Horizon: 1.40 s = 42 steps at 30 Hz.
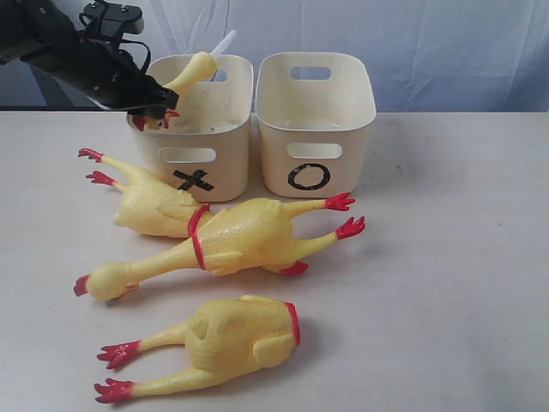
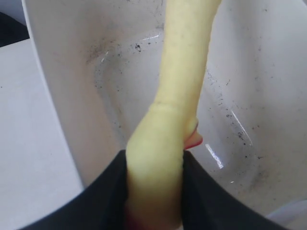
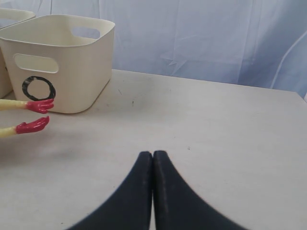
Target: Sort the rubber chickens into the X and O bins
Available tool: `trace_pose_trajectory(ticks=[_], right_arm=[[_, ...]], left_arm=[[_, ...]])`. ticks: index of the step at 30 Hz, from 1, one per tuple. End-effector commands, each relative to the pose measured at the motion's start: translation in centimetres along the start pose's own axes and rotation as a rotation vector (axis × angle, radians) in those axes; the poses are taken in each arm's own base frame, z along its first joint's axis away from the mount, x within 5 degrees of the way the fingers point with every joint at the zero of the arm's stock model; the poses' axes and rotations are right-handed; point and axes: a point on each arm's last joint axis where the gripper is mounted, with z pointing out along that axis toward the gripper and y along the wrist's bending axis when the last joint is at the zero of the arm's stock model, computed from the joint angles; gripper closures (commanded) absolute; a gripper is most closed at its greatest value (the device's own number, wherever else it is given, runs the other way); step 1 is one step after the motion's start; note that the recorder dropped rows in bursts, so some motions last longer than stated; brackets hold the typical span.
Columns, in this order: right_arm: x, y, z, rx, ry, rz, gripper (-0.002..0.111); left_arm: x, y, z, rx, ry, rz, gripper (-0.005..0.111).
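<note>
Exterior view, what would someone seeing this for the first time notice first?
The long yellow rubber chicken with red feet sprawls across the middle of the pale table, a headless yellow chicken body behind it at the left and another in front. Behind them, the black left gripper clamps a yellow chicken head-and-neck piece at the rim of the cream plastic tub marked X, beside its twin marked O.

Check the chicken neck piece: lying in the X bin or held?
Held: the left fingers clamp the neck piece by its head over the X bin, neck angled up, not lying inside.
</note>
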Motion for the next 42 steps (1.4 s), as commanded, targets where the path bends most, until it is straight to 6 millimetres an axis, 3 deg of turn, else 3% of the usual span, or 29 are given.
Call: trace_pose_trajectory(ticks=[1, 7, 23, 25, 29, 34, 37, 42], right_arm=[[0.0, 0.0, 0.0, 0.0, -0.01, -0.011, 0.108], [0.0, 0.0, 0.0, 0.0, -0.01, -0.011, 0.108], [0.0, 0.0, 0.0, 0.0, -0.01, -0.011, 0.108], [0.0, 0.0, 0.0, 0.0, -0.01, -0.011, 0.108], [0.0, 0.0, 0.0, 0.0, -0.01, -0.011, 0.108], [0.0, 0.0, 0.0, 0.0, -0.01, -0.011, 0.108], [0.0, 0.0, 0.0, 0.0, -0.01, -0.011, 0.108], [0.0, 0.0, 0.0, 0.0, -0.01, -0.011, 0.108]], left_arm=[[-0.4, -0.2, -0.2, -0.003, -0.019, -0.003, 0.091], [-0.7, -0.3, -0.2, 0.007, -0.049, -0.041, 0.069], [-0.3, -0.5, -0.3, 0.03, -0.005, -0.031, 0.068], [-0.3, -0.5, -0.3, 0.031, -0.004, -0.031, 0.063], [-0.3, -0.5, -0.3, 0.031, -0.004, -0.031, 0.043], [-0.4, -0.6, -0.5, 0.036, -0.011, -0.04, 0.041], [-0.9, -0.7, -1.3, 0.033, -0.04, -0.042, 0.041], [-2.5, -1.1, -4.4, 0.015, -0.132, -0.027, 0.043]])
